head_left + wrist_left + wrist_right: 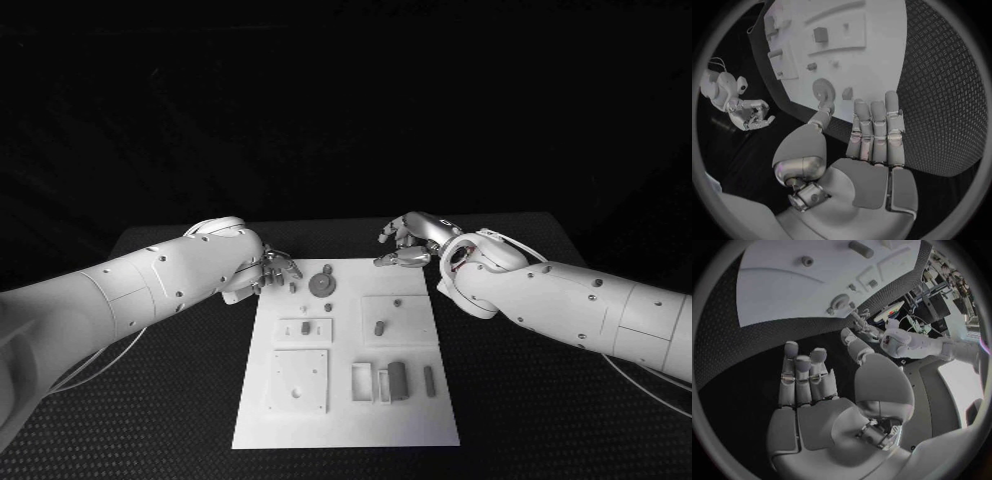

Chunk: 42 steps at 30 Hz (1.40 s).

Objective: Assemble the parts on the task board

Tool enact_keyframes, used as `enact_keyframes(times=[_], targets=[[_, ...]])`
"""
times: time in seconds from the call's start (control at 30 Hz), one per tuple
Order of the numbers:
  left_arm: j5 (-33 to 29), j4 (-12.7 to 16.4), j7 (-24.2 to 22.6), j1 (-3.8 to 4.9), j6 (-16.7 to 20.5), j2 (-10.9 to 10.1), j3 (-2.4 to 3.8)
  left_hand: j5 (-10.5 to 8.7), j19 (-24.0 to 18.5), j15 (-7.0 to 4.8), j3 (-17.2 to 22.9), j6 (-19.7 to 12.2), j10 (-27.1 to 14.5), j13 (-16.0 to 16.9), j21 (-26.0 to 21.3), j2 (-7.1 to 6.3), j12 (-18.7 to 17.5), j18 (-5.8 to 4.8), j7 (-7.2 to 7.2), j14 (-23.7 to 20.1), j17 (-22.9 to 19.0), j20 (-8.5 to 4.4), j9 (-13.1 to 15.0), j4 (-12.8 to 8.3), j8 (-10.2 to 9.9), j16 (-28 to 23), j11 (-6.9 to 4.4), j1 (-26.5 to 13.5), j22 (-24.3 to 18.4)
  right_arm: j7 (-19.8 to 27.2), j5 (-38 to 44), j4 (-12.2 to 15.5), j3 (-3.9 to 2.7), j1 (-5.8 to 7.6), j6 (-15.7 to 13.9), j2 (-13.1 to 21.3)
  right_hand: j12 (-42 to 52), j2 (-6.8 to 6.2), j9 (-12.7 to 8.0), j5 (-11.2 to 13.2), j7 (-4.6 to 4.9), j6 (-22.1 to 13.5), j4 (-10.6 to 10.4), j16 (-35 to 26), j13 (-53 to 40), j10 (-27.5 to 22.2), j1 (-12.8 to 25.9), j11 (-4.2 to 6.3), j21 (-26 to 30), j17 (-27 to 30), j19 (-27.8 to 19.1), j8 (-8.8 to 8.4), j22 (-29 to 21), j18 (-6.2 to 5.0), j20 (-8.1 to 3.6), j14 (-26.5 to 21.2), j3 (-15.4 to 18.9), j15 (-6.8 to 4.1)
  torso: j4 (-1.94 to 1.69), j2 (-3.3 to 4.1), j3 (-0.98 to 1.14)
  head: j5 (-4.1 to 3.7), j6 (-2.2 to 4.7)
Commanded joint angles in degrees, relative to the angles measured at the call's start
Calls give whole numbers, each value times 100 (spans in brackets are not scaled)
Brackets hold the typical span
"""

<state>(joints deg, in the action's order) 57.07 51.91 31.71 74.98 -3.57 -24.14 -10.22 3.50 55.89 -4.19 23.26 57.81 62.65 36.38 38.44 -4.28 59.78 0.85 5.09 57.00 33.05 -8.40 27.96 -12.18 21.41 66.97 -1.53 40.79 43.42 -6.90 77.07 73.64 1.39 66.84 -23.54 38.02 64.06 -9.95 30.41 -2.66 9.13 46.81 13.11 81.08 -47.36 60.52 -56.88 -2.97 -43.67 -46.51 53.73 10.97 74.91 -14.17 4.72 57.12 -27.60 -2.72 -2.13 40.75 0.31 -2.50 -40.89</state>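
— On the white board [346, 420], what was recorded?
— Grey parts [322, 282] were logged loose near its far edge; assembly was judged barely begun.
— And the hands?
— Left hand [271, 272] and right hand [410, 242] were noted empty, fingers apart, at the far corners. Open table [548, 420] was noted all round.

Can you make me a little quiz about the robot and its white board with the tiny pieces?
1. True or false: the left hand is holding a grey part.
2. Which hand hovers by the far right corner of the task board? A) left B) right
3. Fill in: the round disc part lies near the board's ____ edge, far or near.

Key: 1 false, both hands hold nothing; 2 B; 3 far.
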Motion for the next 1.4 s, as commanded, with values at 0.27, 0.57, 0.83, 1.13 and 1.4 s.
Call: enact_keyframes(times=[0.27,0.57,0.83,1.13,1.4], targets=[[64,-84,-137,-44,-196,67,2,-7,-21,1,-4,-13,-45,7,-33,76,35,-2,-18,-58,-7,-132,9,-63,0,43,12,14,14,33,12,10,-4,-3,51,-10,23,49,-10,-16,33,-1,9,15,11,8,-5,5,-4,6,-6,20,85,-83,14,8,41,-42,0,-2,3,-8,-14],[64,-176,-162,-84,-222,138,2,-4,-22,2,-6,-13,-49,7,-35,88,37,-3,-18,-60,-9,-131,11,-75,2,47,12,23,18,33,12,14,-4,-3,51,-17,23,50,-11,-16,33,-1,10,16,12,9,-4,5,-3,7,-6,20,84,-83,15,8,42,-43,7,4,3,-9,-12],[64,-284,-173,-130,-238,178,1,-2,-23,4,-10,-17,-53,7,-38,111,40,-4,-16,-65,-12,-129,11,-90,3,51,13,34,24,33,12,12,-4,-2,52,-27,24,51,-12,-16,33,-1,9,16,13,8,-3,5,-3,8,-6,20,84,-83,15,7,43,-42,0,-3,3,-20,-19],[64,-306,-188,-138,-254,191,0,-1,-24,5,-14,-19,-55,7,-40,119,42,-5,-16,-67,-13,-128,11,-94,3,53,14,32,26,34,10,7,-4,-2,54,-36,24,52,-12,-16,33,-2,9,17,14,8,-1,5,-3,8,-6,20,84,-83,15,7,43,-42,2,-4,3,-30,-16],[53,-316,-202,-142,-248,221,0,0,-23,6,-16,-21,-58,7,-43,161,47,-5,-16,-70,-17,-128,13,-107,6,59,14,43,33,32,9,6,-4,-2,57,-37,25,53,-13,-16,33,-2,9,17,15,8,0,5,-3,9,-6,21,84,-83,15,7,44,-42,-1,-1,1,-37,-22]])
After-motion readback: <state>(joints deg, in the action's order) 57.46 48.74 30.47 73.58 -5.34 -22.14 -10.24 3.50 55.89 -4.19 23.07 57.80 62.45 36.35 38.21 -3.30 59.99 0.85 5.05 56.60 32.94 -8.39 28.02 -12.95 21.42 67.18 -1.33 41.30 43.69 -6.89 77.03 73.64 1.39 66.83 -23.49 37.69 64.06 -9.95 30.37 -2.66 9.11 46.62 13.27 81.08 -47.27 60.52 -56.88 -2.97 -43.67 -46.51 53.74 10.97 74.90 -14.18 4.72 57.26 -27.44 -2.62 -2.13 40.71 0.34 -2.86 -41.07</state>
